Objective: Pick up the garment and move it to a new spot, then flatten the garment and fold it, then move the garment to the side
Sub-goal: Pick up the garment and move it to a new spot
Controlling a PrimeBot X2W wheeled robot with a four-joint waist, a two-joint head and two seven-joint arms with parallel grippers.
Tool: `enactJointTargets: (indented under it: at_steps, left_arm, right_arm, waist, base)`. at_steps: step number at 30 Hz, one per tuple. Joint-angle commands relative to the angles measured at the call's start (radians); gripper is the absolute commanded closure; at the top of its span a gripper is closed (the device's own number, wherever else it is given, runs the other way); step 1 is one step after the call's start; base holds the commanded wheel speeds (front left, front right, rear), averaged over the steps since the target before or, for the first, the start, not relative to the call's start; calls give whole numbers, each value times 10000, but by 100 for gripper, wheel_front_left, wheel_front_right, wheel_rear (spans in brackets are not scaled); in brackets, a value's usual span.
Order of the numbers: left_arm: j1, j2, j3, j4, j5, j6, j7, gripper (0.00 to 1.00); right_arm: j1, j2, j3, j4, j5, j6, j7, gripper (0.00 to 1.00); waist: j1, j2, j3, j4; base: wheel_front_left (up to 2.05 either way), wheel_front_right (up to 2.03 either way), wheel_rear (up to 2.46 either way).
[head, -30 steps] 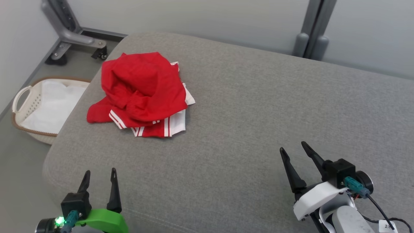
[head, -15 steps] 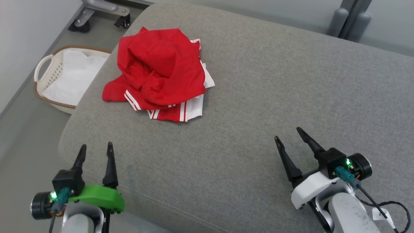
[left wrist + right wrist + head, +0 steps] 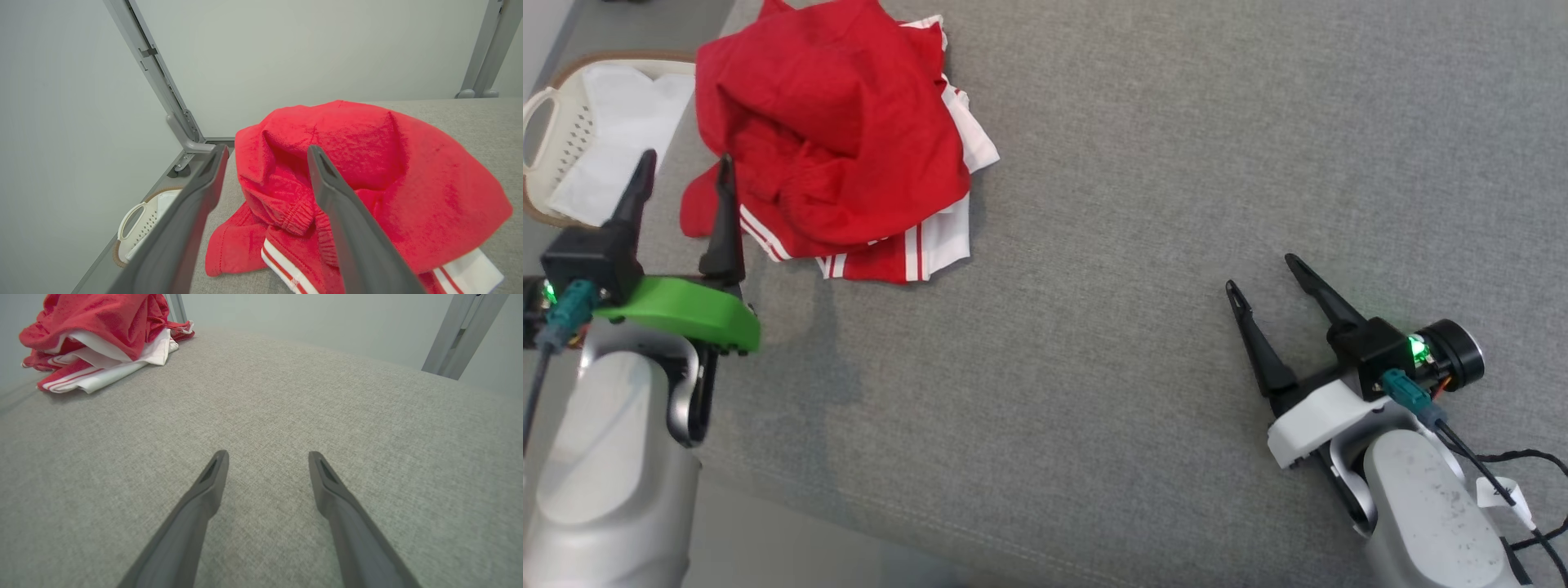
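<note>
The garment (image 3: 825,139) runs past the head view's top edge; the basket (image 3: 560,143) is cropped at left.

The left gripper (image 3: 686,159) has two long, thin black fingers (image 3: 721,233) that end in points. They grow out of a black block (image 3: 584,255) with a tiny green light on it. Under the block sits a bright green cover (image 3: 682,314), smooth and curved. A blue-green plug (image 3: 568,304) leads into a dark cable (image 3: 535,384). The left forearm (image 3: 605,482) is pale grey and round.

The right gripper (image 3: 1261,272) has the same black fingers, but a white cover (image 3: 1319,416). It has a round black knob (image 3: 1454,351), a black wire (image 3: 1454,441) and a small white tag (image 3: 1499,494). The right forearm (image 3: 1429,506) has little dark specks.
</note>
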Motion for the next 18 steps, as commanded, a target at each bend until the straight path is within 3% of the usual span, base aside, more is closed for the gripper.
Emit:
enactJointTargets:
  at_steps: [1, 12, 18]
  left_arm:
    - [-420, 179, -58, 197, -231, -33, -7, 0]
    - [-2140, 1185, -953, 2442, -1310, -29, -7, 0]
    - [-2591, 1190, -830, 3941, -1556, -29, -7, 0]
  right_arm:
    - [-193, -48, -48, -74, -80, -6, -50, 0]
    - [-361, -103, -204, -70, -275, -16, -10, 0]
    - [-277, -120, -336, -97, -331, -23, 36, 0]
  waist:
    - [0, 0, 677, -560]
    - [0, 0, 1414, -1222]
    - [0, 0, 1570, -1440]
  base:
    - [0, 0, 0]
    - [0, 0, 0]
    - [0, 0, 0]
